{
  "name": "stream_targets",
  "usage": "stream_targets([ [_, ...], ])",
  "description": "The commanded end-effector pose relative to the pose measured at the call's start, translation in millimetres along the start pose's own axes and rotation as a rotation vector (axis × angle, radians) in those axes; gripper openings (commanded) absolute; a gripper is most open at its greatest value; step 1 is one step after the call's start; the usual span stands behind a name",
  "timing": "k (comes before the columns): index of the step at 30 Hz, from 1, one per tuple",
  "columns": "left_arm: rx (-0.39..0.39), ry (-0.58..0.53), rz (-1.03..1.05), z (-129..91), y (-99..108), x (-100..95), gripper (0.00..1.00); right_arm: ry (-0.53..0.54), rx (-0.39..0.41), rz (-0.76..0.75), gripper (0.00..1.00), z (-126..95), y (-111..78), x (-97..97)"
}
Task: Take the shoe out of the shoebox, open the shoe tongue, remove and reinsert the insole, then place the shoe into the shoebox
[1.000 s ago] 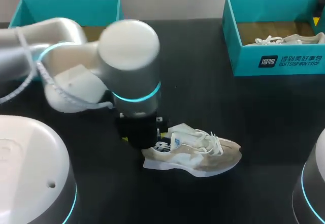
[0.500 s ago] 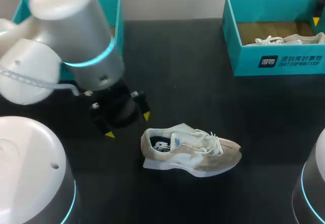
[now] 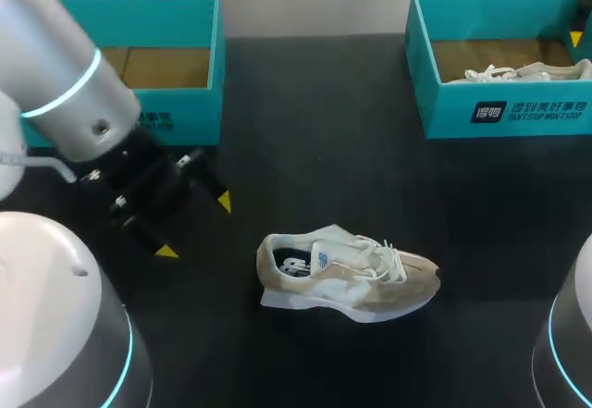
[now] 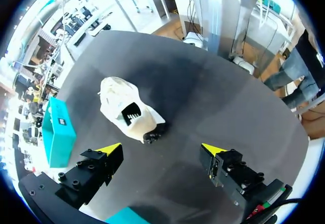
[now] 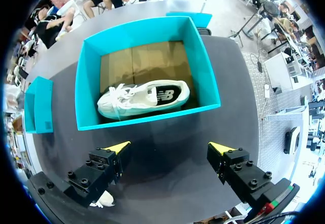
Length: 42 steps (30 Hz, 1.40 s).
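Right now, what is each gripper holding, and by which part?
Nothing. The left gripper and the right gripper are both open and empty; the shoe lies untouched.

1. Left arm: silver-grey cylindrical link with 1 glowing cyan ring; pale cable behind the left gripper.
2. Left gripper: black blocky body, 2 fingers, yellow wedge tips, round screw heads.
3. Right gripper: matches the left gripper; red and green wires at 1 finger's base.
4. White domed housing beside the left gripper: glossy, cyan-ringed.

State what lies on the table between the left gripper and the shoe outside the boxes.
Nothing: only bare black table separates the left gripper and the shoe. The head view shows it, and the left wrist view agrees.
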<state>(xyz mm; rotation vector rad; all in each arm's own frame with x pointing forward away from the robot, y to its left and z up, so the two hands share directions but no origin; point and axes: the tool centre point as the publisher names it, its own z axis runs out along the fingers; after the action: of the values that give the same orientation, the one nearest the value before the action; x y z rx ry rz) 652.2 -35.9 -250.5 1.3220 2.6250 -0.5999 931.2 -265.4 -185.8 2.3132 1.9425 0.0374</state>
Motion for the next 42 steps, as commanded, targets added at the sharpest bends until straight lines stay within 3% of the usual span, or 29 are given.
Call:
stream_targets([
  [1, -0.006, -0.219, 0.002, -0.6, -2.3, 9.4, 1.0, 0.0, 0.0, 0.0, 1.0, 0.1, -0.4, 0.0],
  [4, 0.075, -0.265, -0.089, 2.1, 1.5, 14.4, 1.0, 0.0, 0.0, 0.0, 1.0, 0.1, -0.4, 0.0],
  [8, 0.161, -0.331, -0.223, 8.0, 24.5, 22.2, 1.0, 0.0, 0.0, 0.0, 1.0, 0.1, -0.4, 0.0],
  [13, 0.322, -0.397, -0.33, 19.7, 43.1, 38.3, 1.0, 0.0, 0.0, 0.0, 1.0, 0.1, -0.4, 0.0],
  [18, 0.429, -0.46, -0.446, 29.0, 56.5, 51.5, 1.0, 0.0, 0.0, 0.0, 1.0, 0.1, -0.4, 0.0],
  [26, 0.535, -0.554, -0.58, 38.6, 71.4, 66.5, 1.0, 0.0, 0.0, 0.0, 1.0, 0.1, -0.4, 0.0],
  [32, 0.681, -0.581, -0.626, 55.6, 79.4, 75.3, 1.0, 0.0, 0.0, 0.0, 1.0, 0.1, -0.4, 0.0],
  [42, 0.717, -0.537, -0.702, 67.1, 85.4, 75.5, 1.0, 0.0, 0.0, 0.0, 1.0, 0.1, -0.4, 0.0],
])
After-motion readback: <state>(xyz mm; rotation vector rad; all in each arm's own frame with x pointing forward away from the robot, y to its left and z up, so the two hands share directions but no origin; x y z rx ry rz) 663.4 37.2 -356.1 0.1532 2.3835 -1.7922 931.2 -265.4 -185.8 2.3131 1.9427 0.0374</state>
